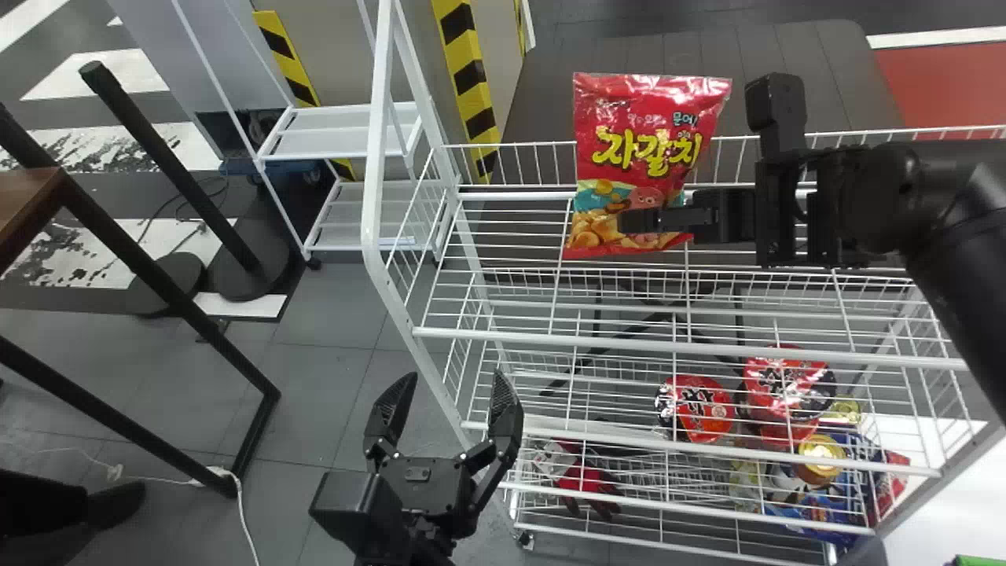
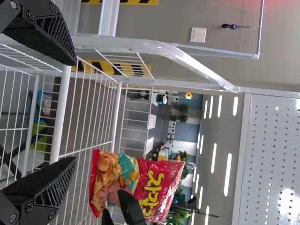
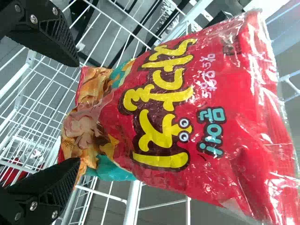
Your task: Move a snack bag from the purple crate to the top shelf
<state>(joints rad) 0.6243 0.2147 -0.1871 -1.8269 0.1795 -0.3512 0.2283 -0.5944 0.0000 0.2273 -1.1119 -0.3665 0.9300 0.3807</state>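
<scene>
Snack bag (image 1: 640,118) is standing upright at the top shelf (image 1: 629,344); with right gripper (image 3: 77,112) jaws apart, you're risking toppling it by brushing it on retreat.

Snack bag (image 3: 225,108) cut off at right wrist view's edge; red packages (image 1: 705,415) partly hidden by rack wires (image 1: 629,344).

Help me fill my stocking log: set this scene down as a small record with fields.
item: red snack bag, upright
place: at the white wire rack's top shelf
right gripper: at the bag's lower end, fingers spread apart
left gripper: open, in front of the rack's left side
lower levels: red packages, red-and-black gloves
grip on bag: none apparent, likely released
</scene>
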